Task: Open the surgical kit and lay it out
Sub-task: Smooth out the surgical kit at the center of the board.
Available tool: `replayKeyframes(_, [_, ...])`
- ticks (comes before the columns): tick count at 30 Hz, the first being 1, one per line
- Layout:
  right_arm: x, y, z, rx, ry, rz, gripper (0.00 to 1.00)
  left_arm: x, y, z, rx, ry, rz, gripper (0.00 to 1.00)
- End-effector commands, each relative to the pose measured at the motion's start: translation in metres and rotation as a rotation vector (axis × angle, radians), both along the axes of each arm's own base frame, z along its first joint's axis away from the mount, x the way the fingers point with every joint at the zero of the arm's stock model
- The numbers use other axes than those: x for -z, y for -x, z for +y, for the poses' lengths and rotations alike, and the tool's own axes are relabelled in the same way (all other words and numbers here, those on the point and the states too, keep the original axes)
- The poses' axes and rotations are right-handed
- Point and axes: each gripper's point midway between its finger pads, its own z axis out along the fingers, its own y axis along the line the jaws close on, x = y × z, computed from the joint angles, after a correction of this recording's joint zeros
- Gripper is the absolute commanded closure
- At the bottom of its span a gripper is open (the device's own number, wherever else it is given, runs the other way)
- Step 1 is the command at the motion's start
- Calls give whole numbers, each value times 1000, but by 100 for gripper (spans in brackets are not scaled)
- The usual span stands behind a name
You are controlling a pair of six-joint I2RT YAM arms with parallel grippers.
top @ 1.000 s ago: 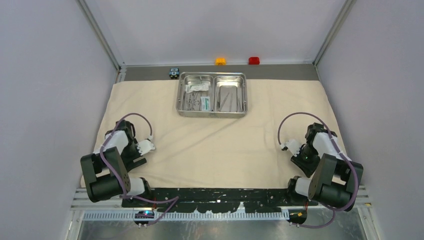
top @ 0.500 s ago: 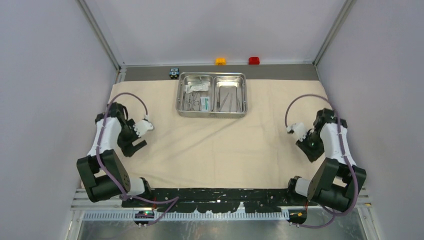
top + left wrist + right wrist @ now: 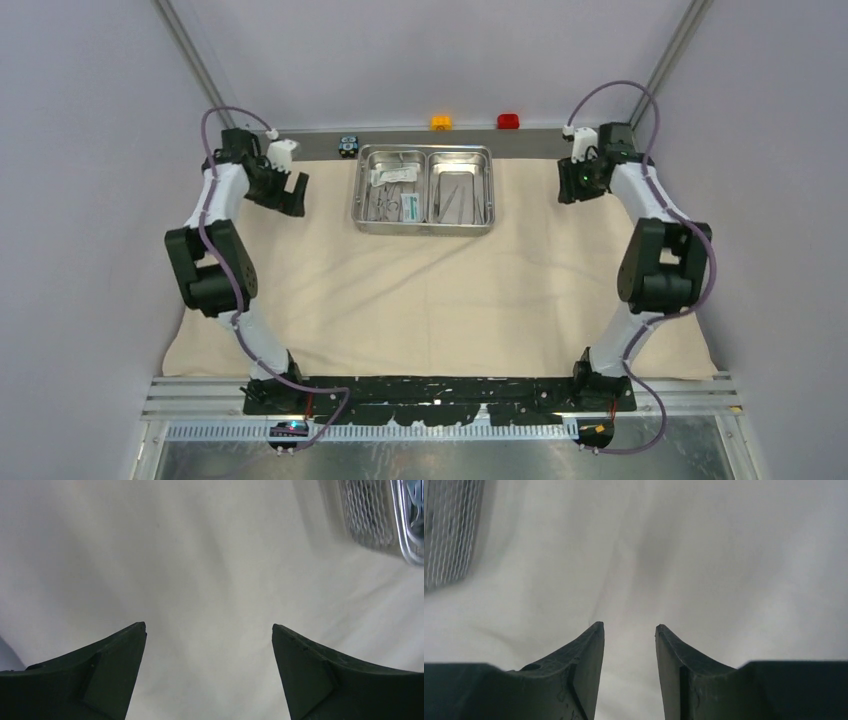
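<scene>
Our left fingers (image 3: 129, 641) spread wide and right fingers (image 3: 591, 641) part open, both empty, hover over the cloth wrap (image 3: 430, 295) either side of the tray (image 3: 424, 229) at the desk's far edge, where a snagged fold could drag it.

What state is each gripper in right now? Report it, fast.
Left gripper: open wide, holding nothing, over the cloth wrap.
Right gripper: partly open, nothing between the fingers.

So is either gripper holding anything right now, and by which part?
Nothing held: the left gripper is open, the right gripper partly open, both empty over the cloth.
</scene>
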Motion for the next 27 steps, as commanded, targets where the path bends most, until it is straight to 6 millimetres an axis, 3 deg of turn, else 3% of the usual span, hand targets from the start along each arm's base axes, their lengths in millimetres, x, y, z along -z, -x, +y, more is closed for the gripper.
replayKeyframes(1, [0,-96,21,123,-28,-146,52,1,-81,-35,-137,59,-83,1])
replayKeyframes(4, [23,-128,27,135,-8,-120,52,21,-115,-39,-183,29,-73,1])
replayKeyframes(8, [48,-150,27,153,9,-80,53,46,-138,-40,-227,18,-36,3])
replayKeyframes(15, [96,-142,17,167,75,43,55,95,-131,-38,-247,-5,91,6])
replayKeyframes(22, [114,-144,2,211,150,156,58,123,-124,-39,-236,-47,222,8])
replayKeyframes(27, [118,-152,-9,255,200,172,61,130,-128,-41,-258,-63,246,9])
